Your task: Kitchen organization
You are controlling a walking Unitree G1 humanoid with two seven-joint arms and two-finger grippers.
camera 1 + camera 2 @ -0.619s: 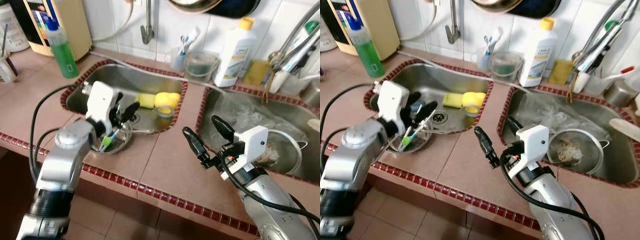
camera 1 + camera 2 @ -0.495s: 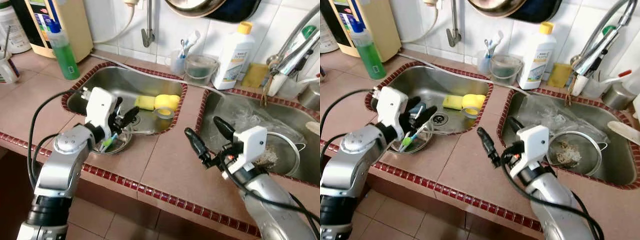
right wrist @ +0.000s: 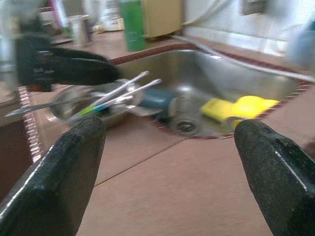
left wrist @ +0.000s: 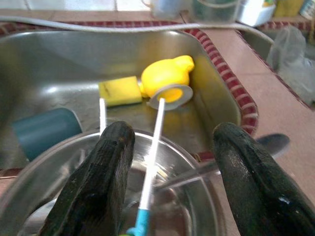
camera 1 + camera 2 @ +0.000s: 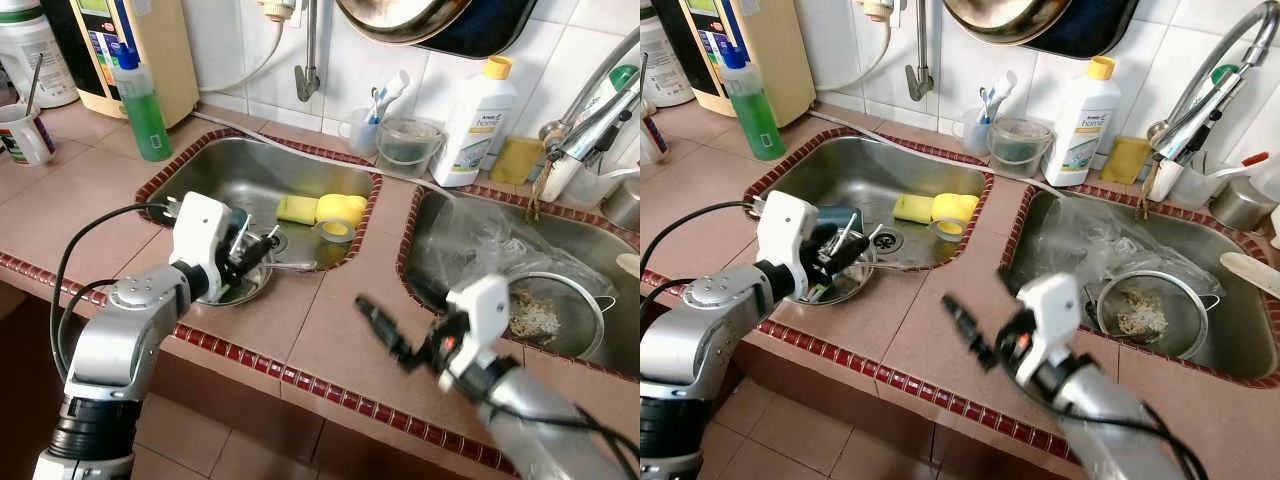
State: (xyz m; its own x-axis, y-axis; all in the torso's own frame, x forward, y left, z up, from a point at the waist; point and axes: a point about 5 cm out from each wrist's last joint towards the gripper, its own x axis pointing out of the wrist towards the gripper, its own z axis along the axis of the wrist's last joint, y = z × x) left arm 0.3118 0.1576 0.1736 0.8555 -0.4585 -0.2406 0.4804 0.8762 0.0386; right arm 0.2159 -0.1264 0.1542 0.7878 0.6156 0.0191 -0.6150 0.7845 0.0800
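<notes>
Shiny steel bowl (image 4: 197, 196) holds thin white-handled utensils (image 4: 153, 147).

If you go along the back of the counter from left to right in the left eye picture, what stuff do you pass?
White mug → green bottle → cup with toothbrushes → clear plastic tub → white detergent bottle → yellow sponge against the wall.
</notes>
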